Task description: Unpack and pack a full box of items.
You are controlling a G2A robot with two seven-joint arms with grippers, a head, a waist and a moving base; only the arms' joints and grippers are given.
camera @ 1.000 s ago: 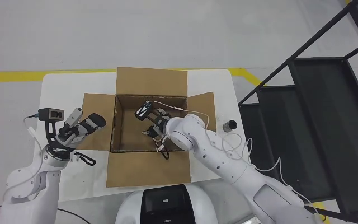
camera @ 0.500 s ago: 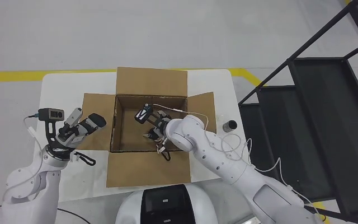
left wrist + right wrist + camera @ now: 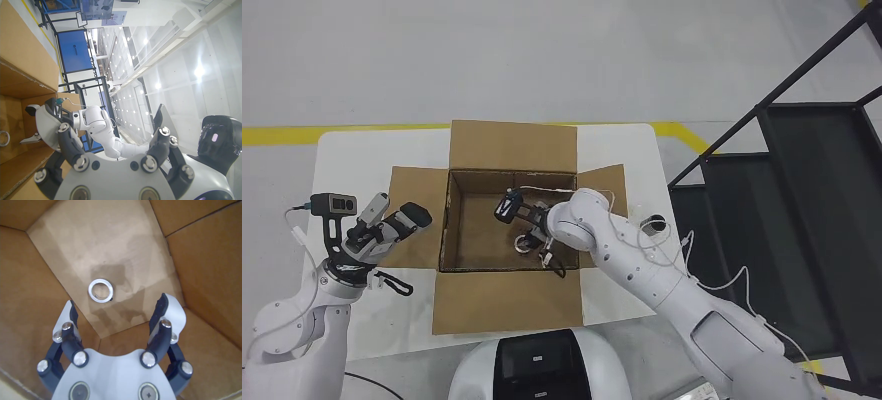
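Note:
The open cardboard box [image 3: 512, 150] stands in the middle of the white table [image 3: 352, 160]. My right gripper [image 3: 532, 236] is inside it, open and empty. In the right wrist view the right gripper [image 3: 117, 306] hangs above the box floor [image 3: 105, 247], where a silver metal ring [image 3: 101, 290] lies flat just ahead of the fingertips. My left gripper [image 3: 402, 222] stays over the box's left flap, outside the box. In the left wrist view the left gripper [image 3: 100, 121] is open with nothing in it; the ring [image 3: 3, 136] and the right gripper [image 3: 28, 125] are visible inside the box.
A small grey cylinder [image 3: 652, 226] stands on the table just right of the box's right flap [image 3: 604, 190]. Black metal stairs [image 3: 802, 180] rise beside the table's right edge. All box flaps are folded outward.
My right gripper has shifted a little to the right inside the box and its wrist has turned. The left arm has not moved.

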